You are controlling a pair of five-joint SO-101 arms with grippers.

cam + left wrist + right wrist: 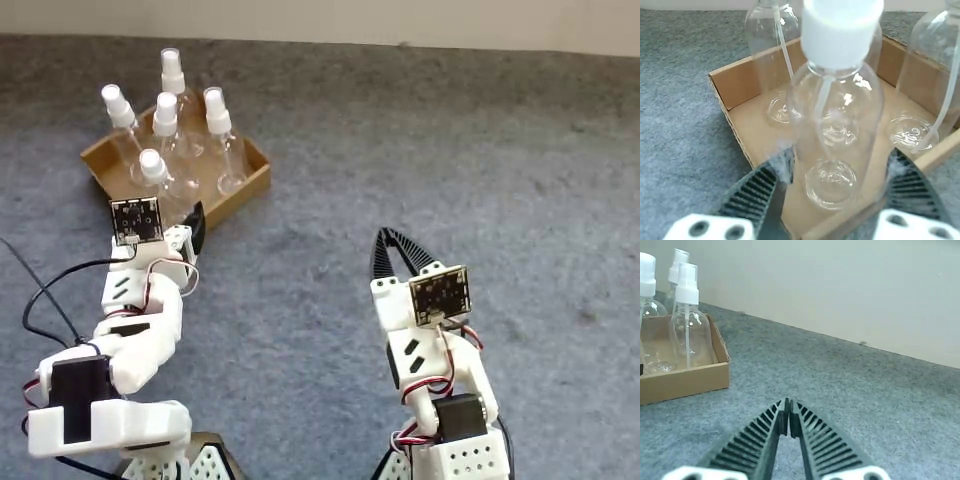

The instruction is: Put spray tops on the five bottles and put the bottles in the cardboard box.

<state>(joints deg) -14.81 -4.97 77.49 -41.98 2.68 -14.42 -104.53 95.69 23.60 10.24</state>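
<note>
Five clear bottles with white spray tops stand upright in the cardboard box [252,184] at the table's far left. My left gripper [172,226] sits at the box's near edge, open, its fingers either side of the nearest bottle [153,170]. In the left wrist view that bottle [836,100] stands between the black fingers [756,194] inside the box [735,90]; I cannot tell whether they touch it. My right gripper [383,240] rests shut and empty over the carpet at centre, apart from the box. Its wrist view shows the shut gripper [789,412], the box [687,382] and three capped bottles [687,332].
Grey carpet [450,150] covers the table, with open room to the right of the box and between the arms. A pale wall [840,285] borders the far side. A black cable [40,290] loops beside the left arm's base.
</note>
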